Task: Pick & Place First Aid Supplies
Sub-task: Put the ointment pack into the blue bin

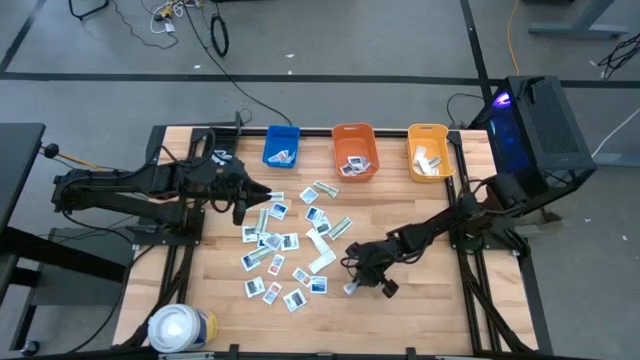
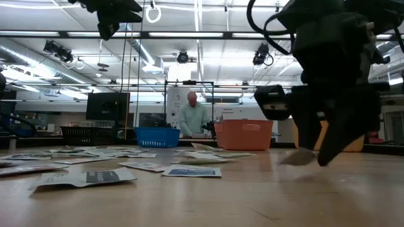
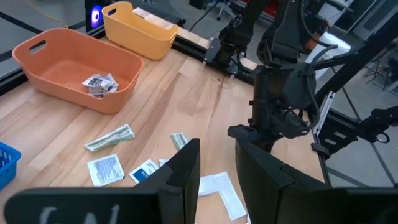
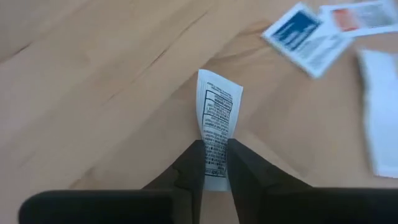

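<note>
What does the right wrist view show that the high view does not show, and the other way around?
Only the right wrist view shows the black print on the white packet pinched in the right hand. Only the high view shows the blue bin, orange bin, yellow bin and the left hand. Both show the wooden table and loose packets.

The right gripper's fingers (image 4: 193,168) are covering the lower end of a white printed packet (image 4: 218,118), whose small black print is staying too fine to read. A white packet (image 4: 380,112) is running off the right wrist picture's edge. In the low view, the right gripper (image 2: 315,148) is blurring, and the table is hiding the lower body of a person (image 2: 192,115).
</note>
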